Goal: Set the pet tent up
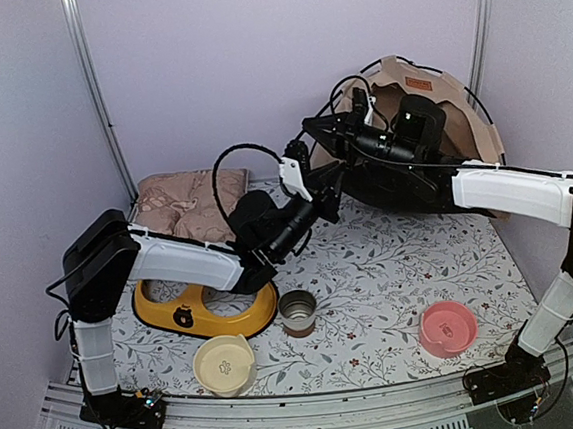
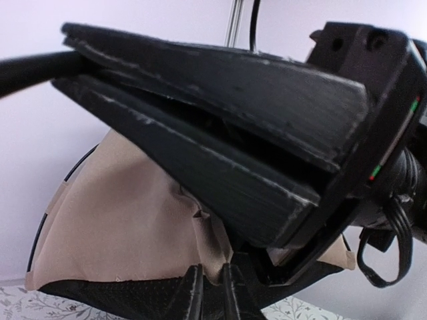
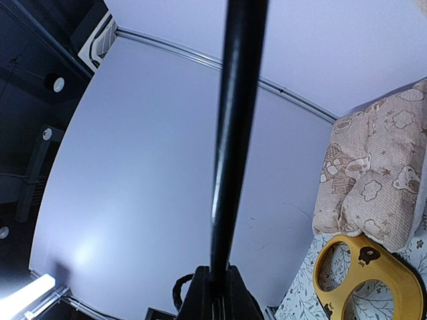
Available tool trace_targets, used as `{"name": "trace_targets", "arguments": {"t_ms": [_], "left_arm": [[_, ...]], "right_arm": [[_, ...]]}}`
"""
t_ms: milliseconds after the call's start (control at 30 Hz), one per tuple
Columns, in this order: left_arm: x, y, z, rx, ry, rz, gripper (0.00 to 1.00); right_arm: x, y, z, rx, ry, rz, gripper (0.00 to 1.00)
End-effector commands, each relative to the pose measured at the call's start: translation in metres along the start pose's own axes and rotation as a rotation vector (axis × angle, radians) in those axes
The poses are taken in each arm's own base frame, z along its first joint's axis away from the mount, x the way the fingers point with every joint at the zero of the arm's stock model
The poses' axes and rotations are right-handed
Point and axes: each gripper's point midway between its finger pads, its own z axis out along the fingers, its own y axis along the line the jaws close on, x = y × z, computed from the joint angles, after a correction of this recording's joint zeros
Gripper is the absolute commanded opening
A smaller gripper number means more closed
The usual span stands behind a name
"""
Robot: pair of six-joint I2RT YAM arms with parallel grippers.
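Note:
The pet tent (image 1: 458, 109) lies tipped at the back right, with tan fabric and a black floor panel. My left gripper (image 1: 326, 189) is at its left edge. In the left wrist view it (image 2: 210, 293) is shut on a fold of the tan fabric (image 2: 120, 220). My right gripper (image 1: 319, 126) reaches left above the tent and is shut on a thin black tent pole (image 3: 233, 133). The pole runs at a slant from its fingertips (image 3: 213, 293). The right gripper's black fingers (image 2: 220, 127) fill the left wrist view, with the pole (image 2: 33, 70) sticking out to the left.
A patterned cushion (image 1: 190, 203) lies at the back left. A yellow feeder (image 1: 205, 312), a metal cup (image 1: 297, 309), a cream bowl (image 1: 224, 365) and a pink bowl (image 1: 447, 328) sit on the floral mat near the front. Walls close the back and sides.

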Motion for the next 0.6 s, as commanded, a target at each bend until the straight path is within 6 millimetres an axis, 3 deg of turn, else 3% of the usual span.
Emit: {"name": "trace_targets", "arguments": {"t_ms": [0, 100, 367, 433, 467, 567], "left_arm": [[0.036, -0.010, 0.004, 0.031, 0.120, 0.010, 0.09], [0.038, -0.010, 0.003, 0.033, 0.129, 0.008, 0.00], [0.026, -0.006, -0.019, 0.029, 0.108, 0.004, 0.00], [0.031, -0.003, -0.027, 0.025, 0.122, 0.008, 0.00], [0.016, -0.005, -0.030, 0.030, 0.102, 0.006, 0.00], [0.013, -0.002, -0.044, 0.025, 0.107, 0.005, 0.00]], "right_arm": [[0.030, 0.029, -0.003, -0.069, 0.108, -0.017, 0.00], [0.030, 0.028, -0.003, -0.060, 0.104, -0.022, 0.00], [0.017, 0.021, -0.010, -0.006, 0.066, -0.055, 0.00], [0.010, 0.016, -0.016, 0.025, 0.042, -0.080, 0.00], [0.006, 0.014, -0.018, 0.039, 0.032, -0.088, 0.00], [0.001, 0.008, -0.024, 0.070, 0.017, -0.116, 0.00]]}}
